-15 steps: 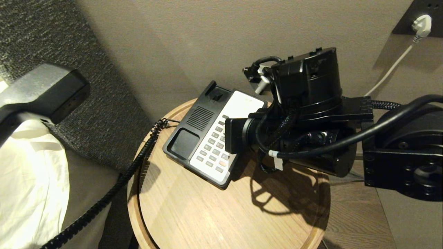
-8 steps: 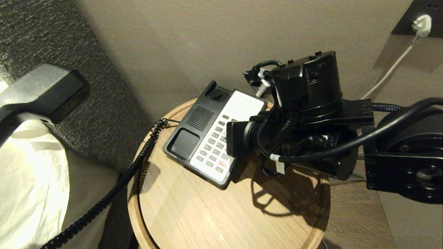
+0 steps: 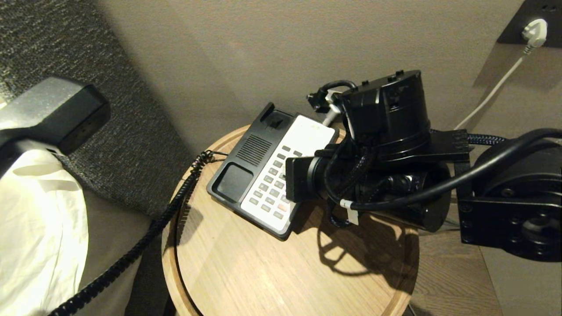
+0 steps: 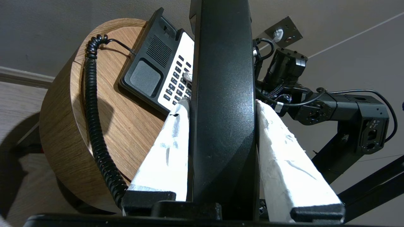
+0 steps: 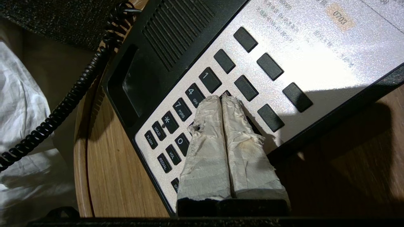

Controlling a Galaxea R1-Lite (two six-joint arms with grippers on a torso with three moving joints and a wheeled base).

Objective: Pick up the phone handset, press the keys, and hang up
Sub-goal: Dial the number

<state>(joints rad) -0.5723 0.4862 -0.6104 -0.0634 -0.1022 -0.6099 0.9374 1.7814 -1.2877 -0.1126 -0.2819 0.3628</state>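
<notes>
The black phone handset hangs in the air at the far left, away from the phone. My left gripper is shut on the handset, with a white-wrapped finger on each side. Its coiled cord runs down to the black-and-white phone base on the round wooden table. My right gripper is shut, its two wrapped fingers pressed together. Their tips rest on the keys, beside the 1 and the 4. In the head view the right wrist hides those fingertips.
White bedding and a dark fabric headboard lie to the left of the table. A white plug sits in a wall socket at the back right, its cable running down the wall. The beige wall stands close behind the phone.
The right arm's wrist has sunk slightly over the keypad. The handset stays held up at the left and the phone base has not moved.
</notes>
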